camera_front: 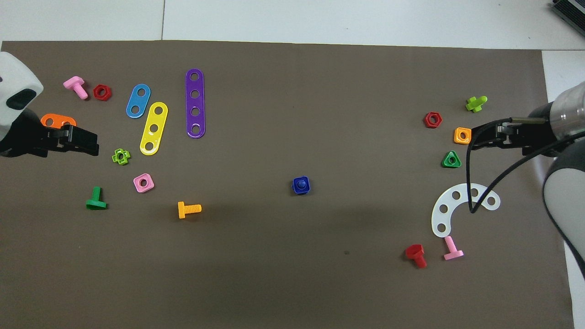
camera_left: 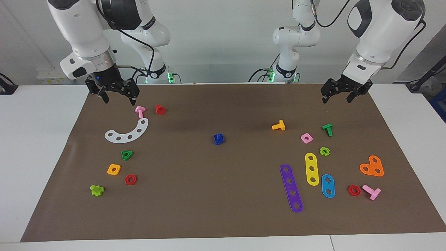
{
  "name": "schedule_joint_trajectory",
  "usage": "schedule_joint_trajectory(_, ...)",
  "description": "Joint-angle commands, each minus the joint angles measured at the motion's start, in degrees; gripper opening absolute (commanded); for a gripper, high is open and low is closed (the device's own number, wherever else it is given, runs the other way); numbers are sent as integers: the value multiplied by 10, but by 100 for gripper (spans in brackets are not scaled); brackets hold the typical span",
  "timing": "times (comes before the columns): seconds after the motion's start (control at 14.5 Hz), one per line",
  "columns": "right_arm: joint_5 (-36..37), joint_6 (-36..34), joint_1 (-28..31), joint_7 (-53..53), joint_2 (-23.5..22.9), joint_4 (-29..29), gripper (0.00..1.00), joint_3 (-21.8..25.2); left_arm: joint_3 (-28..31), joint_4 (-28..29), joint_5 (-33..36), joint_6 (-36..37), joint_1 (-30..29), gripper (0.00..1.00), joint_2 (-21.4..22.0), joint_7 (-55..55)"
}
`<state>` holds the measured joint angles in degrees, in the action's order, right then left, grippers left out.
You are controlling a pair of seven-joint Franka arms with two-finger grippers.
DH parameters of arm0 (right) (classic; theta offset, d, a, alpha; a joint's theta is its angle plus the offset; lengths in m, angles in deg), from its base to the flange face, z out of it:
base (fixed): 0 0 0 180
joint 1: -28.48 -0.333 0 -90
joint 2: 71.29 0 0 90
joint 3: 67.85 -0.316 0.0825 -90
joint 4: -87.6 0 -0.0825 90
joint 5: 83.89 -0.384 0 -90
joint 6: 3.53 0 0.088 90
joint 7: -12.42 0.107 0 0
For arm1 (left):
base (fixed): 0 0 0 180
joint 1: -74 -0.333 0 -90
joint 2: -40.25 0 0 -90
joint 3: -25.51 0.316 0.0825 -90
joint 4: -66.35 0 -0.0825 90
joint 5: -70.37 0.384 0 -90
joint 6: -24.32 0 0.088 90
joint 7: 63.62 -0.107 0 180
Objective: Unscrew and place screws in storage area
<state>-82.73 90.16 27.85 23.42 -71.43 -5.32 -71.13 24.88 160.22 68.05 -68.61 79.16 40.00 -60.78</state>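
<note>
Pincers both stand wide and hold nothing — left pincer (camera_left: 335, 97) above the mat's (camera_left: 223, 209) edge close to the robots, right pincer (camera_left: 118, 99) high over the orange square nut, apparently not touching. Blue screw (camera_left: 218, 139), seated in its nut, rests mid-mat, well apart from both.

Matt brown mat (camera_left: 223, 195) across the white, smooth tabletop (camera_left: 35, 139), no shine on it at all. The blue screw and nut (camera_left: 218, 139) look like moulded plastic, faintly glossy. There's gloss on the purple strip (camera_front: 195, 103) and yellow strip (camera_front: 153, 128) too, plastic catching the light. The white arc plate (camera_front: 457, 208) looks smooth, slightly translucent plastic.
</note>
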Motion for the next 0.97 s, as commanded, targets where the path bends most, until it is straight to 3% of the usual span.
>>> schedule_joint_trajectory(0.0, -12, 8, 7, 4, 13, -16, 100, -5, 7, 21, -33, -44, 40, 100, -8, 8)
schedule_joint_trajectory(0.21, -12, 8, 7, 4, 13, -16, 100, -5, 8, 17, -39, -116, 114, 100, -64, 124)
schedule_joint_trajectory(0.48, -12, 8, 7, 4, 13, -16, 100, -4, 7, 16, -63, -227, 165, 100, -114, 196)
schedule_joint_trajectory(0.9, -12, 8, 7, 4, 13, -16, 100, -4, 12, -18, -59, -293, 269, 100, -221, 269)
